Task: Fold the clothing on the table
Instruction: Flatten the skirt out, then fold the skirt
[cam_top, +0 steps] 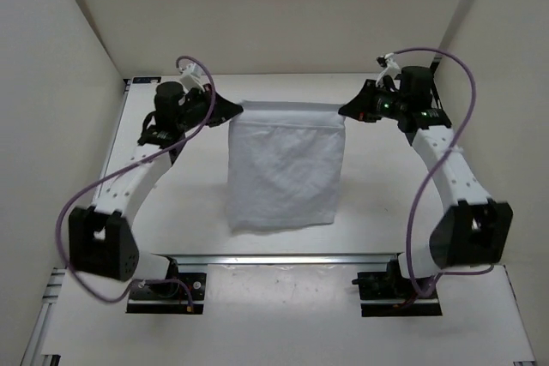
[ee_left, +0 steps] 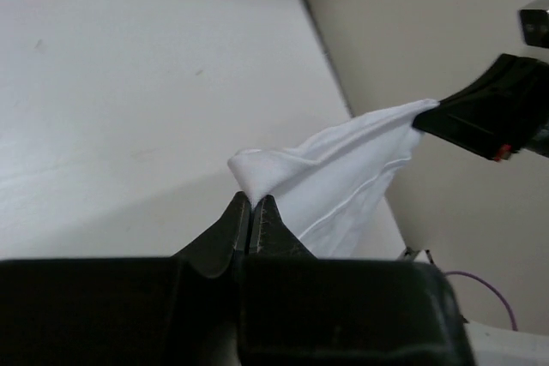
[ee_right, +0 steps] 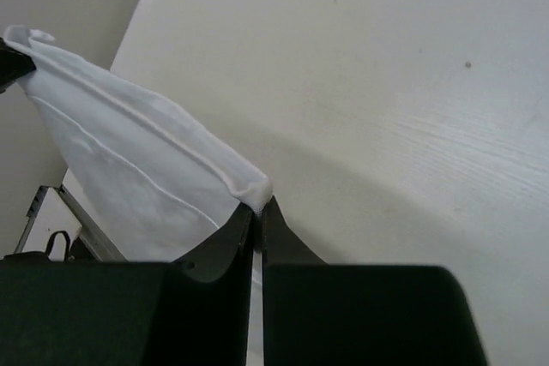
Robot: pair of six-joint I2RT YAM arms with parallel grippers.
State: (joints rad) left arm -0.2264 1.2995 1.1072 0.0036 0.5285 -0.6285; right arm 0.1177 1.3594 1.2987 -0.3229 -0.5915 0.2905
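Currently the left gripper (ee_left: 251, 203) has its jaws pressed together on one top corner of the clothing (cam_top: 283, 169), with a small peak of white fabric bunched just above the tips. The right gripper (ee_right: 259, 207) pinches the opposite top corner the same way, jaws closed on the end of the hem. Between them the upper hem runs taut and nearly straight, from 9 o'clock to 3 o'clock in the top view, raised off the worktop (cam_top: 386, 203). From that hem the wrinkled garment falls toward 6 o'clock. Its slightly uneven lower edge seems to rest on the worktop, though the overhead angle does not settle that. This lower edge lies near the aluminium rail (cam_top: 283, 259) at the worktop's near side, apart from it. Bare worktop spreads at 9 o'clock and 3 o'clock of the garment, reaching under both arms. A further band lies at 12 o'clock, up to the back wall (cam_top: 283, 15). Side walls (cam_top: 51, 83) close the space at 9 and 3 o'clock, and the right arm's elbow is near the right one.
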